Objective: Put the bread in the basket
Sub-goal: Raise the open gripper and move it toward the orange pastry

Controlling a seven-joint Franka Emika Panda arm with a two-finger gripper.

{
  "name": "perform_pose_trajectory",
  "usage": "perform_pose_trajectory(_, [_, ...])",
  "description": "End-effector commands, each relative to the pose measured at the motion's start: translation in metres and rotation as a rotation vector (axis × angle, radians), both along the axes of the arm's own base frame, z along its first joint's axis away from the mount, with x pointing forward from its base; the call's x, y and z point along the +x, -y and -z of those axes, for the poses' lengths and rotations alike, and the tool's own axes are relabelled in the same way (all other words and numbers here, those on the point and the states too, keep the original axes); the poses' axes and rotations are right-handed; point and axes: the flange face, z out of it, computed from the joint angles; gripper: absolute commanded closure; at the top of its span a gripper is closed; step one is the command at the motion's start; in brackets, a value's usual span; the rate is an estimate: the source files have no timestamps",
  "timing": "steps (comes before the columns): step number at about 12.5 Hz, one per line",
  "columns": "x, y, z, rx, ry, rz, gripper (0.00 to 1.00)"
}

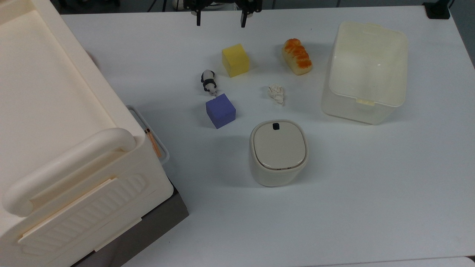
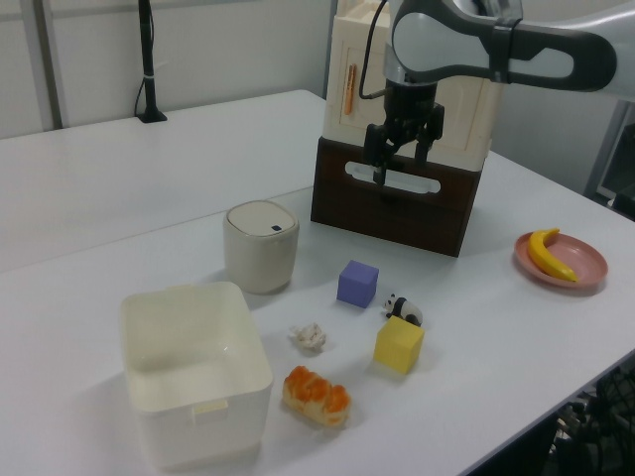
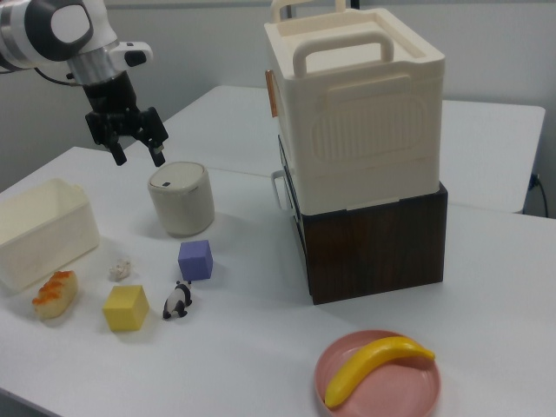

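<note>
In the top view, working left to right, the large cream crate [image 1: 55, 126] with its thick handle fills the left side, followed by the toy panda [image 1: 209, 82], the purple cube [image 1: 220, 110] and the yellow cube [image 1: 235, 60]. The gripper [image 1: 220, 21] hangs at the 12 o'clock edge of the table [image 1: 371, 185], raised well above the surface, its two fingers spread wide and carrying nothing. Next come the lidded bin [image 1: 278, 152], the crumpled paper wad [image 1: 276, 93], and the bread [image 1: 297, 56], which lies on its side-long base at about 3 o'clock from the yellow cube. The basket [image 1: 399, 48] stands open and empty just beside the bread, at its 3 o'clock, apart from it by a narrow strip of table. The bread is judged to be a light toy, probably foam or soft plastic, with some give; its glazed, lumpy top is likely slick and uneven. The pale flat long sides offer the better purchase: close the fingers across the short width at mid-length, with moderate force. In the left view the bread [image 2: 316, 396] sits at 4 o'clock from the basket [image 2: 189, 436], with the gripper [image 2: 402, 159] well apart, high at 1 o'clock. The approach is judged not yet begun.
</note>
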Motion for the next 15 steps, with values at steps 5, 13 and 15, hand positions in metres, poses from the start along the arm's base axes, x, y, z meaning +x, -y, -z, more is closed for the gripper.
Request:
perform_pose_trajectory(5, [0.0089, -0.0152, -0.0026, 0.047, 0.001, 0.022, 0.0])
perform_pose_trajectory(13, [0.008, -0.0159, -0.0044, 0.046, 0.004, 0.022, 0.0])
perform_pose_trajectory(15, [0.008, -0.0158, -0.0044, 0.044, 0.005, 0.02, 0.0])
